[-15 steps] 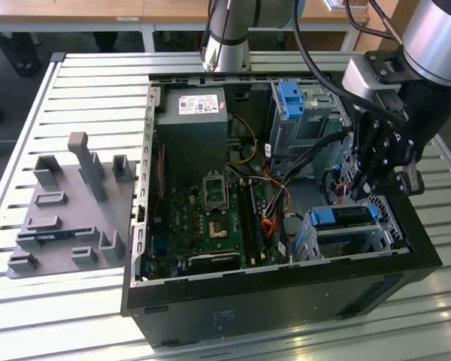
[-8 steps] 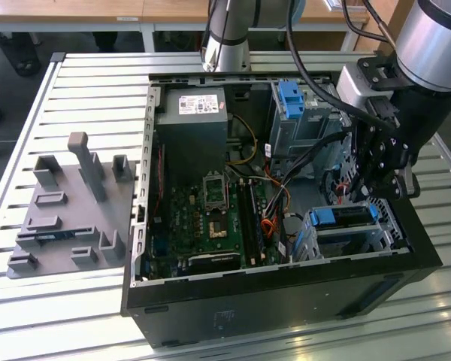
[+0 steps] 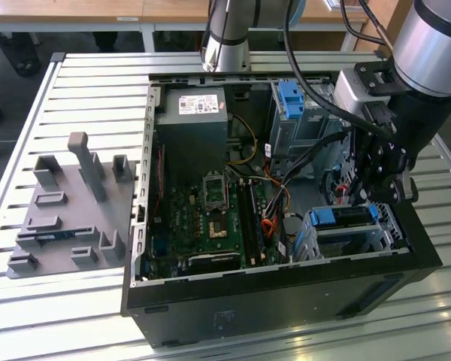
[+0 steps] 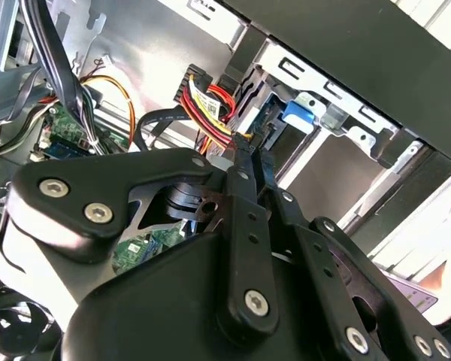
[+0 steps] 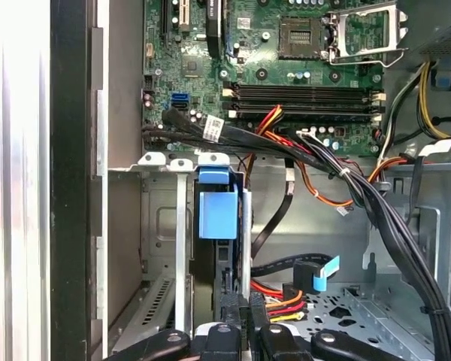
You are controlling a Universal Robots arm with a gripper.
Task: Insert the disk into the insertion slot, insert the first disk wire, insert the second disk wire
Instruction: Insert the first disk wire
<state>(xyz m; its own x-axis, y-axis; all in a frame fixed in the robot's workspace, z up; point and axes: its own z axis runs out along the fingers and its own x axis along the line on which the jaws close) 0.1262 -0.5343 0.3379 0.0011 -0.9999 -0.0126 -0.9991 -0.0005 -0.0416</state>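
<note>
Glossy bright-blue plastic framing the disk (image 3: 344, 216); dull grey perforated sheet metal for the insertion slot (image 3: 310, 239) (matt black case (image 3: 286, 301) wall)

We see an arm (image 3: 436, 37) of rounded silver-grey tube sections with black joint housings and black cables (image 3: 287, 30) looping beside it. The gripper (image 4: 251, 147) is matte black, built of flat linkage bars pinned with silver socket-head screws (image 4: 256, 302), beside a white rounded casing (image 4: 22, 252)

Nothing can be read: the white label (image 3: 201, 104) on the power supply (image 3: 188, 150) and the white tag (image 5: 214, 128) on a black cable (image 5: 274, 140) carry print too small to make out
</note>
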